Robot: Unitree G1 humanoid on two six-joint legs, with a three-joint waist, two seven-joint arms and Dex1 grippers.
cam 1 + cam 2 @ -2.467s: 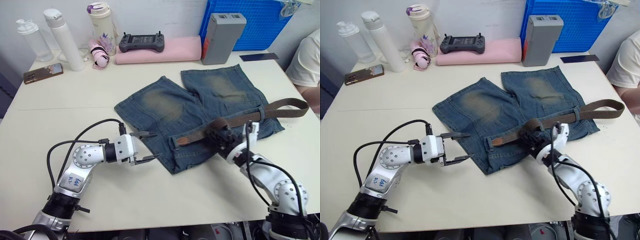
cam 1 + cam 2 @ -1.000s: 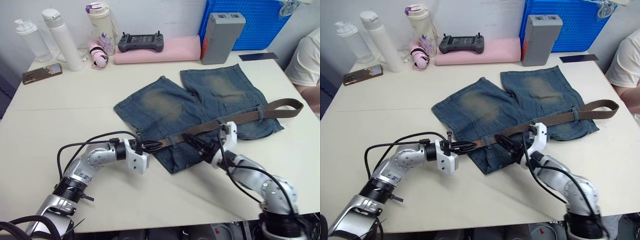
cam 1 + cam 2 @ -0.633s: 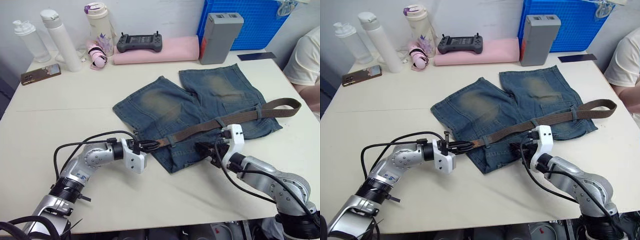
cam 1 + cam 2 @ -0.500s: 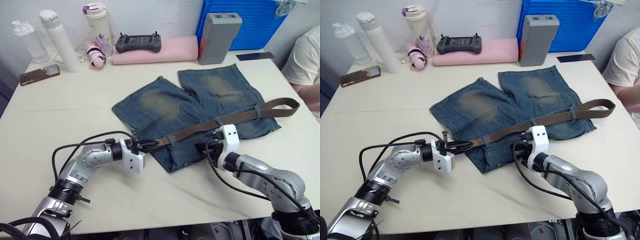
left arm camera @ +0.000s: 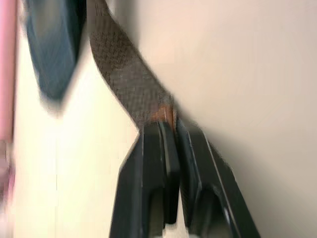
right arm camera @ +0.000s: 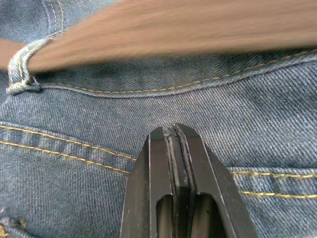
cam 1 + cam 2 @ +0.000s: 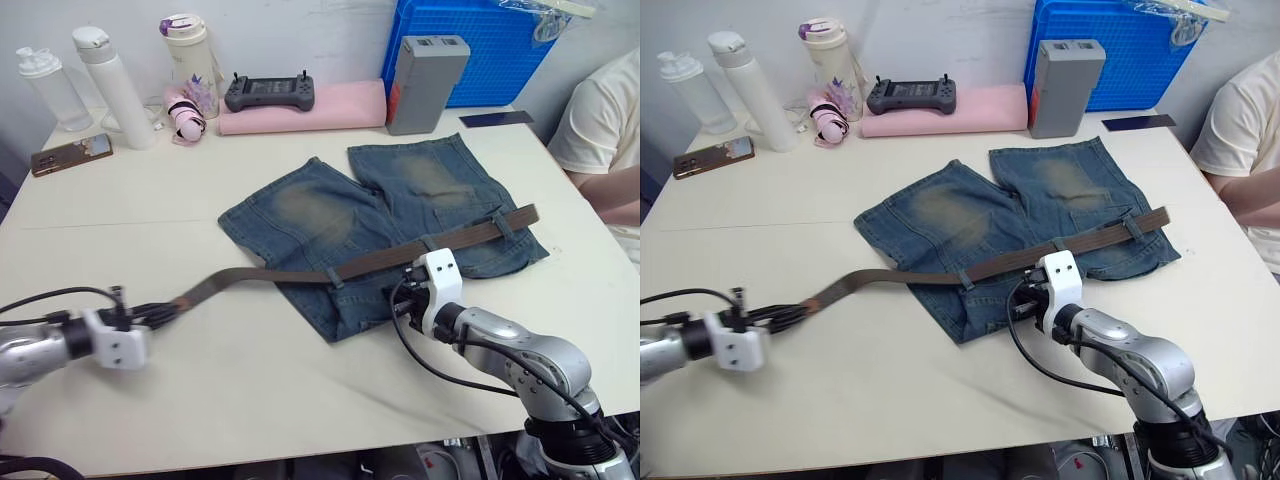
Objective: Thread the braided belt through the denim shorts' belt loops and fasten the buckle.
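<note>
L gripper (image 7: 165,312) pinches braided belt (image 7: 400,257) tip, far left, likely to draw it through the belt loops (image 7: 331,276). R gripper (image 6: 174,133) fingers pressed together, empty, on denim shorts (image 7: 330,215) to pin the waistband.

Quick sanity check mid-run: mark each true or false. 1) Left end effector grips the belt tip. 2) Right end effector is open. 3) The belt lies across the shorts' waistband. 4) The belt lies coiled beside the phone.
1) True: the left end effector is shut on the braided belt tip.
2) False: the right end effector is shut, pressed on the denim shorts.
3) True.
4) False: it stretches flat from the waistband to the left end effector.
</note>
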